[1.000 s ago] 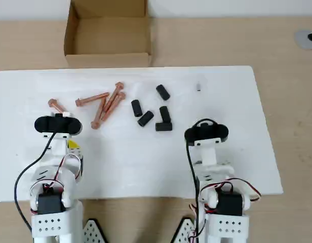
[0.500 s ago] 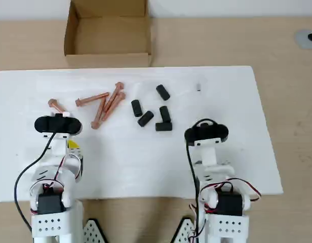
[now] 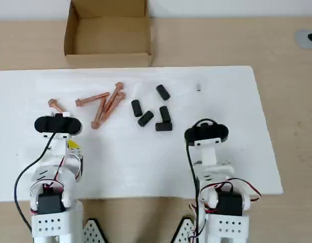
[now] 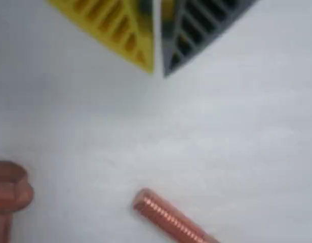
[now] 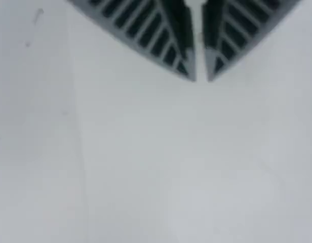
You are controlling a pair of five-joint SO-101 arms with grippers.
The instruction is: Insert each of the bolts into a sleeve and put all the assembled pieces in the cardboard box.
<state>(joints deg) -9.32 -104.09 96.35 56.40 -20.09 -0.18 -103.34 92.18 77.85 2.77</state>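
Copper bolts (image 3: 106,101) lie fanned on the white sheet (image 3: 146,162), with one stray bolt (image 3: 55,105) nearer the left arm. Black sleeves (image 3: 145,118) are clustered just beside the fan. The cardboard box (image 3: 108,59) sits beyond the sheet, no assembled piece in it yet.

Left claw (image 4: 157,68): tips together, gripping nothing, hanging over bare sheet near a bolt's threaded end (image 4: 166,217). Right claw (image 5: 199,76): tips nearly meeting, empty.

Handling, by judgement: bolts are stiff, light, smooth and round, so likely to roll. Pinch across the shank near the head, leaving the threads free. Sleeves are short and light. Grip the outer wall, bore unblocked.
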